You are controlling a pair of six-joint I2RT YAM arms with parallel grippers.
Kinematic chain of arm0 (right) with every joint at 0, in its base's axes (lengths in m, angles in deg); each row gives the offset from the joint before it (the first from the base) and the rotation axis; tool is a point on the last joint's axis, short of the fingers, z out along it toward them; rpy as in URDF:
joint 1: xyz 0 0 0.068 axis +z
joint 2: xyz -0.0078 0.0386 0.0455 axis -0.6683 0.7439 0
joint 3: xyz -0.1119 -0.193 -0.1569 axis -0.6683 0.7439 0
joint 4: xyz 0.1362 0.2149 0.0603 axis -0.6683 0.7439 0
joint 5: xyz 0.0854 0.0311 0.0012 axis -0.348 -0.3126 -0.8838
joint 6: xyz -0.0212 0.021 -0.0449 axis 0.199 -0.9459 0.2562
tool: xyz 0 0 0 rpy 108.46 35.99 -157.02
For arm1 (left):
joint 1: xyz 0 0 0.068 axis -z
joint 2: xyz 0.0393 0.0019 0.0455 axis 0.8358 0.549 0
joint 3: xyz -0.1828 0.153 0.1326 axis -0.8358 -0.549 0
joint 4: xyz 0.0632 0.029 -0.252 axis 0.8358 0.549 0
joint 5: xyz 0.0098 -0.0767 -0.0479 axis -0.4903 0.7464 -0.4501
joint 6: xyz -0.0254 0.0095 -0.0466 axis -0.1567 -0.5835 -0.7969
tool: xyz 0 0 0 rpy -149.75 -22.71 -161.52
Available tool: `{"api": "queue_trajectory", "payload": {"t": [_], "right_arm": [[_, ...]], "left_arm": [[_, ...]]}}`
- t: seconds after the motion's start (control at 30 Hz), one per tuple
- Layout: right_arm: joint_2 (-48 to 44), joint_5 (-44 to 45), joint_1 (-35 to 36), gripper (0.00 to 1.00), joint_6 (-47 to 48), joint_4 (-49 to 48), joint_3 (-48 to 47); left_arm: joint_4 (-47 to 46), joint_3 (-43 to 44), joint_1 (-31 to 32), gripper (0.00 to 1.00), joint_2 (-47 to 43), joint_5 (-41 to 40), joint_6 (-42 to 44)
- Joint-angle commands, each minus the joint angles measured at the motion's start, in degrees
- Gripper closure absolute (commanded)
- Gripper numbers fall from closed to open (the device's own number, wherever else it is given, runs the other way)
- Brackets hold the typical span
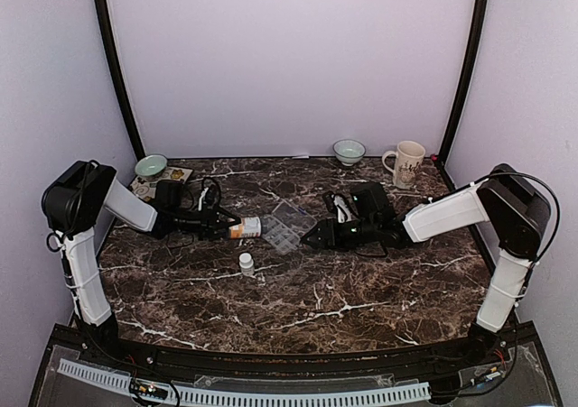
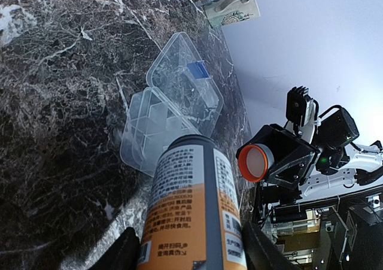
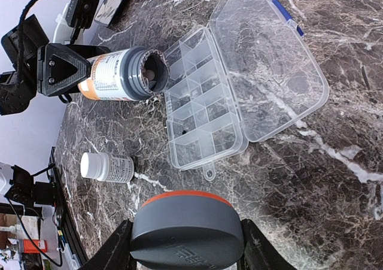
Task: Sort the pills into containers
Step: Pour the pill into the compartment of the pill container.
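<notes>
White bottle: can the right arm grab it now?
Probably not yet. The right end effector is full, shut on the grey cap. The way across the table to the white bottle looks free, so once the cap is set down it could likely get there.

the organiser box (image 1: pixel 287 228) lies open at the middle of the bench (image 1: pixel 316 303). just left of it the big bottle (image 1: pixel 245 227) is sideways in the left tool (image 2: pixel 192 246); to its right, the cap (image 3: pixel 187 222) in the right tool (image 3: pixel 185 252). the small bottle (image 1: pixel 246 262) stands nearer.
</notes>
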Motion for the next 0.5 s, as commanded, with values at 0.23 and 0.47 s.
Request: {"api": "queue_trajectory", "payload": {"t": [0.23, 0.47], "right_arm": [[-0.7, -0.9, -0.3, 0.71, -0.1, -2.9, -0.7], [-0.5, -1.0, -0.3, 0.71, -0.2, -3.1, -0.6]], "left_arm": [[6.0, 1.8, 0.3, 0.95, -3.5, -1.8, 3.3], [7.7, 2.7, 0.5, 0.95, -3.7, -2.1, 4.2]]}}
